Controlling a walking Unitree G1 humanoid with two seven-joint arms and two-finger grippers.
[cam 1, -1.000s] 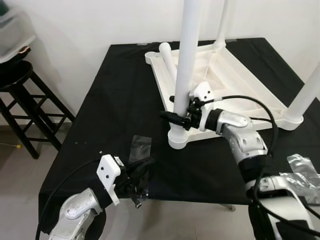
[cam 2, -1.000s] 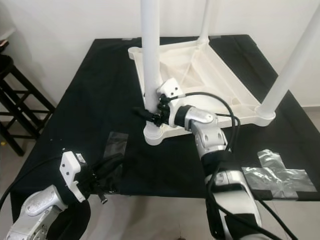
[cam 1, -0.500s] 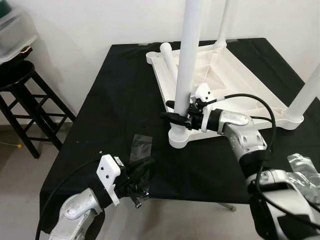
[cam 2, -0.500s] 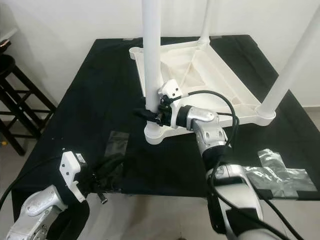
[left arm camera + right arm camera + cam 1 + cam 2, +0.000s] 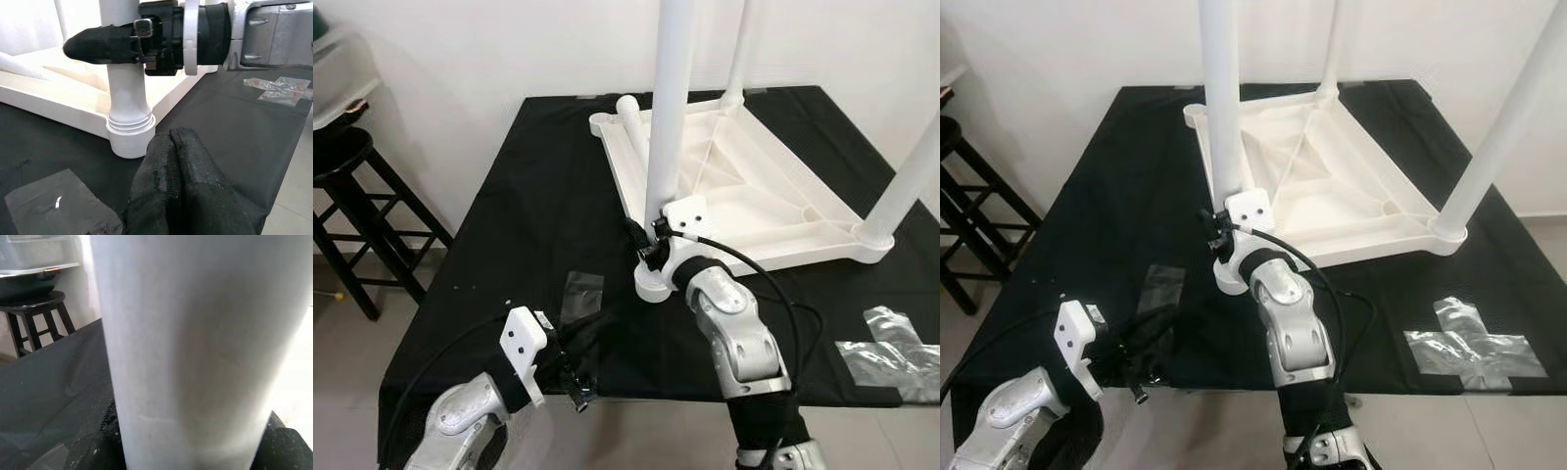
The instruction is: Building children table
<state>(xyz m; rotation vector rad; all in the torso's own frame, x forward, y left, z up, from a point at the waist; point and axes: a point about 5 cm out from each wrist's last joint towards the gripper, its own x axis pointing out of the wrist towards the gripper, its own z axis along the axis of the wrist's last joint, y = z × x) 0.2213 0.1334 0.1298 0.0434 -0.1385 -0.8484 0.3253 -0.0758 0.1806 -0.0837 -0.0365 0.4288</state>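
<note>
The tops of the three standing legs are cut off by the upper frame edge, and the right claw (image 5: 646, 245) is partly hidden behind its own white wrist block, so from the head views its fingertips are hard to make out. In the right wrist view the near leg (image 5: 195, 347) takes up almost the whole picture, with a black finger (image 5: 105, 445) showing at each side of it low down; the claw is pinching that leg just above its socket. The left wrist view confirms it: a black finger (image 5: 98, 45) lies across the white leg (image 5: 124, 98) above the ribbed collar. The table (image 5: 754, 196) lies upside down on the black worktop (image 5: 529, 196), ahead of the right claw: a white plastic top with raised ribs on its underside and round corner sockets. One leg (image 5: 668, 108) rises straight from the socket right at the claw, a second (image 5: 739, 49) stands at the far corner, a third (image 5: 906, 176) at the right corner. A fourth leg (image 5: 634, 119) lies loose on the top beyond the claw, near the far-left corner. The left claw (image 5: 578, 343) hovers at the near edge of the worktop, fingers (image 5: 171, 176) pressed together, beside a clear plastic scrap (image 5: 582, 294). Crumpled plastic wrap (image 5: 891, 352) lies well to the right of the right arm. A black stool (image 5: 352, 196) stands off the worktop's left side.
</note>
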